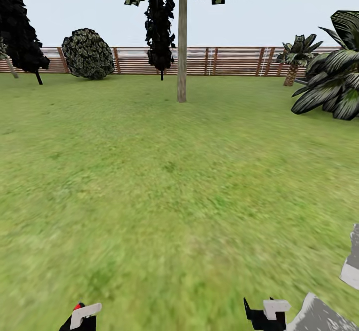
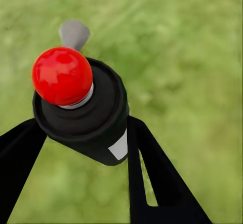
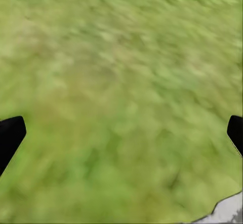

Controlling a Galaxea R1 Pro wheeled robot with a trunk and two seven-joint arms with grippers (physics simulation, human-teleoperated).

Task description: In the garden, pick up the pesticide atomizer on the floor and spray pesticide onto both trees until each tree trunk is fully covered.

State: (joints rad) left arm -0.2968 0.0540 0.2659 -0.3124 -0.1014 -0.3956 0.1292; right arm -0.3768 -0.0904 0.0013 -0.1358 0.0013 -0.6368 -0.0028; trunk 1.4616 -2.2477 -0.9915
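Note:
My left gripper [image 2: 83,135] is shut on the pesticide atomizer [image 2: 81,107], a dark bottle with a red ball top, a grey nozzle and a small white label. The atomizer [image 1: 82,315] also peeks in at the head view's bottom edge, left of centre. One tree stands straight ahead across the lawn, its smooth grey-brown trunk [image 1: 182,46] bare up to the leaves. My right gripper [image 1: 259,316] is low at the bottom right; in the right wrist view its fingers [image 3: 10,138] stand wide apart over grass, holding nothing.
A brown slat fence [image 1: 229,61] closes the lawn at the back. A narrow black tree [image 1: 159,31] stands just behind the trunk, another [image 1: 17,21] at far left beside a round bush [image 1: 88,54]. A short palm [image 1: 291,69] and a broad-leaved plant [image 1: 334,81] are at right.

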